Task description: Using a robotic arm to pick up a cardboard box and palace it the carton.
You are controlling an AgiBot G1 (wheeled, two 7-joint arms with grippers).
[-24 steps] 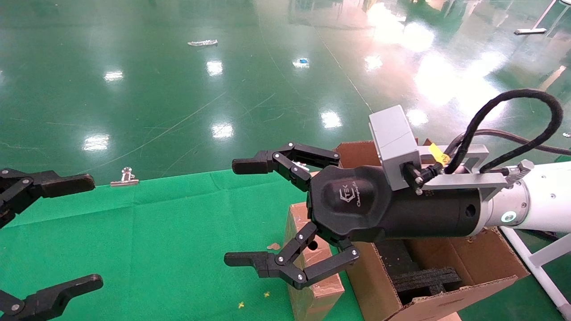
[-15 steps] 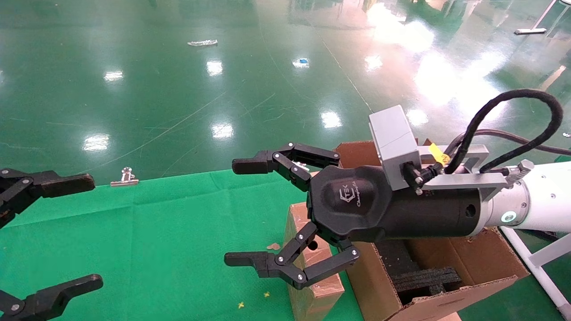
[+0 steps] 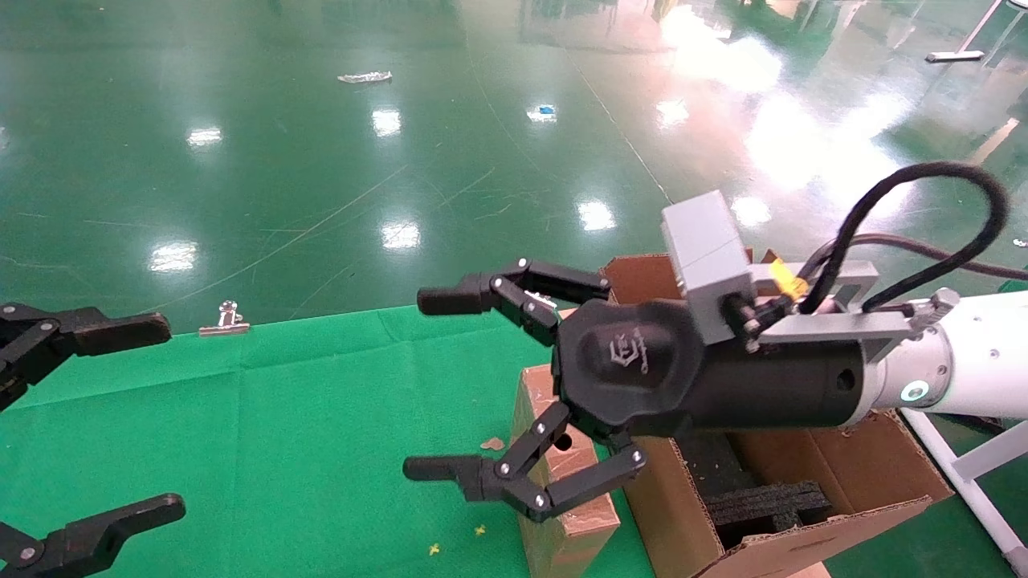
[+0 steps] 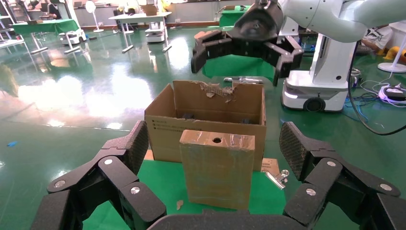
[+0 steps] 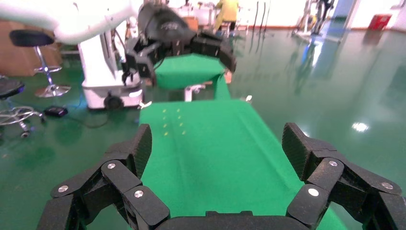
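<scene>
My right gripper (image 3: 422, 384) is spread wide, nothing between the fingers (image 3: 450, 300); it hangs in the air above the green cloth (image 3: 281, 433), pointing toward my left side; behind it the black wrist, grey camera block (image 3: 707, 257) and looped black cable (image 3: 907, 217) run back to my white robotic arm (image 3: 976, 365); the cardboard box (image 3: 562, 514) stands upright on the cloth directly under the gripper body, not touched by either finger; in the left wrist view the cardboard box (image 4: 216, 168) shows its narrow top face with the round hole, standing just in front of the carton (image 4: 207, 122); the carton (image 3: 811, 498) sits right beside the box on my right, open at the top, black foam blocks (image 3: 763, 502) inside, torn flap edge on the far wall; my left gripper (image 3: 120, 417) is also spread wide and holds nothing, out at the left edge over the cloth, well apart from the box; a metal binder clip (image 3: 226, 318) lies at the far edge of the cloth; shiny green floor (image 3: 321, 160) beyond.
</scene>
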